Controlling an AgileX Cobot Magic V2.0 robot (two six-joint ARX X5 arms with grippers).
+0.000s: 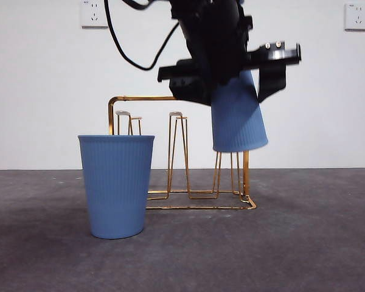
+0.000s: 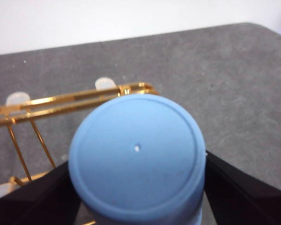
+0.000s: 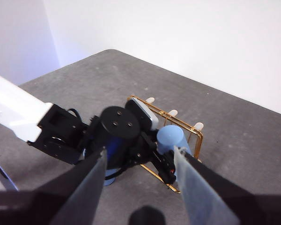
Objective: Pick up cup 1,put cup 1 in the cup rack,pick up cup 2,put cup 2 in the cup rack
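Observation:
My left gripper (image 1: 231,82) is shut on a blue ribbed cup (image 1: 238,118), held upside down and slightly tilted above the right end of the gold wire cup rack (image 1: 140,98). In the left wrist view the cup's flat base (image 2: 136,150) fills the space between the jaws, with the rack (image 2: 75,97) and its white-tipped prongs behind it. A second blue cup (image 1: 116,185) stands upright on the table in front of the rack's left end. My right gripper (image 3: 140,152) is open and empty, high above, looking down on the left arm, the held cup (image 3: 170,137) and the rack (image 3: 197,136).
The grey table (image 1: 304,243) runs to a white wall with two sockets (image 1: 94,13) (image 1: 357,16). The left arm's black cable (image 1: 118,45) hangs at the upper left. In the right wrist view the table's far edges (image 3: 107,50) meet the wall.

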